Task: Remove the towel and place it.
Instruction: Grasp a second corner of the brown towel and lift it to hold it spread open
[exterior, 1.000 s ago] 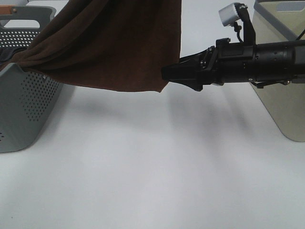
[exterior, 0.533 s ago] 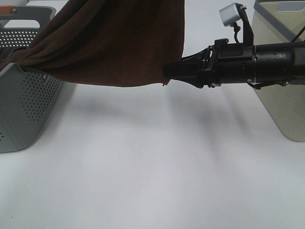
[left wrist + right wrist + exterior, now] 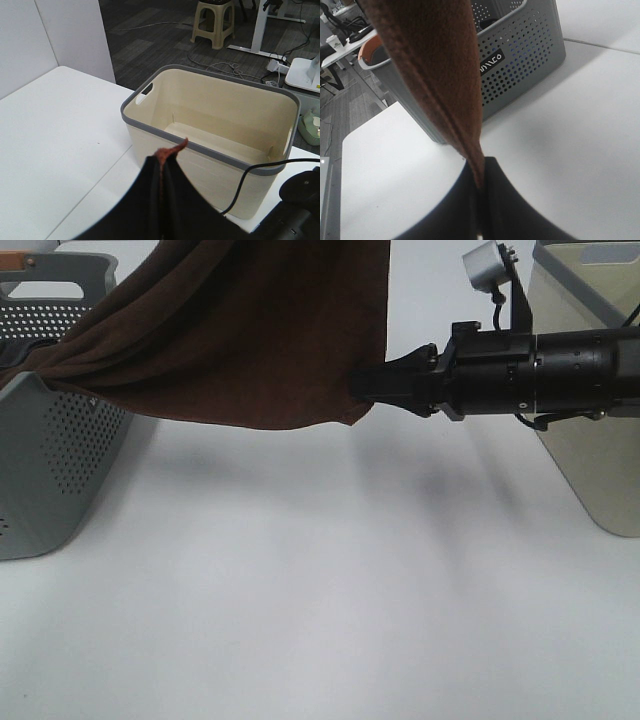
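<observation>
High view: towel hanging at 11 o'clock, trailing onto basket at 9 o'clock. From 3 o'clock, right gripper clamping its corner, jaws closed. Also left gripper pinching towel edge, jaws closed.

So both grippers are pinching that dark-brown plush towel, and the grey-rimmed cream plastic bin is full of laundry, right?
Not quite: the grey-rimmed cream plastic bin is empty, as the left wrist view shows. The left gripper and right gripper do pinch the dark-brown plush towel.
</observation>
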